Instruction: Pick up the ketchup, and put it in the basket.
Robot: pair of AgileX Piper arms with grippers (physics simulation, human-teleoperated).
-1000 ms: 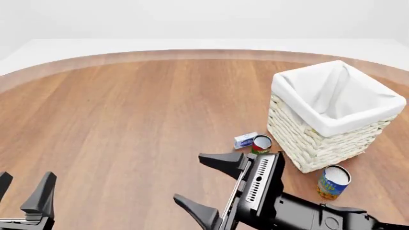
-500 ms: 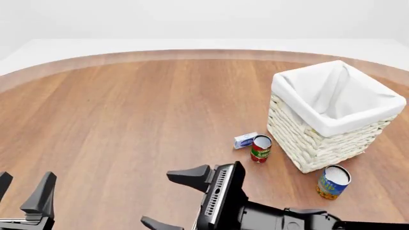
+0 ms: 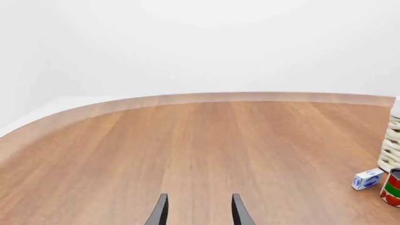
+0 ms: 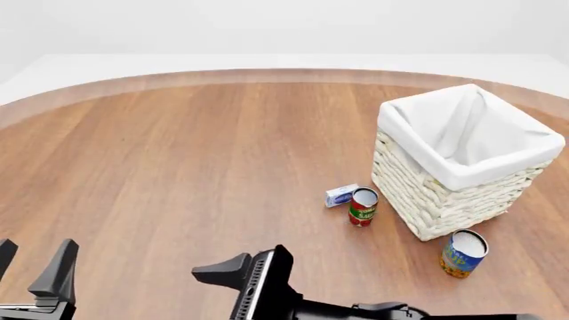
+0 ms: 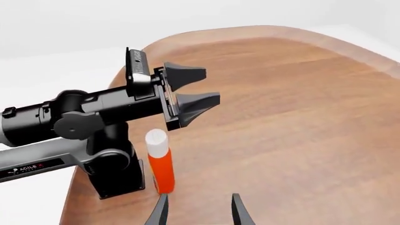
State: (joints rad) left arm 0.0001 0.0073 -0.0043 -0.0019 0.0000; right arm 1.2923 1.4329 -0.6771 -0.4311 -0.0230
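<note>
Right wrist view: the right tool (image 5: 196,210), jaws apart and empty, faces the upright ketchup (image 5: 160,162) beside the left arm's base at the worktop's (image 4: 178,160) near left, approaching; next, close in, grip, carry to the basket (image 4: 462,175) far right.

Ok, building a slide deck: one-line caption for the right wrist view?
Right gripper, open, faces the upright ketchup beside the left arm's base.
</note>
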